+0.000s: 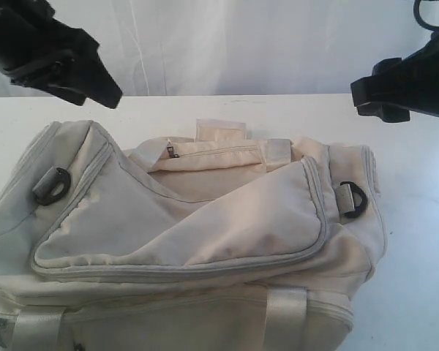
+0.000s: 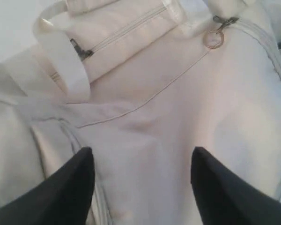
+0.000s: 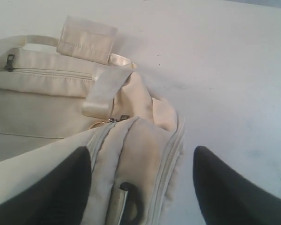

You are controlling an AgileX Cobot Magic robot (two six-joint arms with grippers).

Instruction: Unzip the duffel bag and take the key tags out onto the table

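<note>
Evidently, nothing is gripped: the left hand [image 2: 141, 157] is partly open above the duffel bag [image 1: 183, 219], the right hand [image 3: 141, 154] likewise above its end. The bag is laid on the worktop [image 1: 417, 219].

A staged robot lab, it seems — plain white table [image 1: 424, 278], white curtain [image 1: 241, 44] behind, black left arm [image 1: 51, 51] and right arm [image 1: 417, 77] above.

duffel bag [image 1: 183, 241] on table [image 1: 417, 219], left hand [image 2: 141, 150] and right hand [image 3: 143, 149] above
</note>
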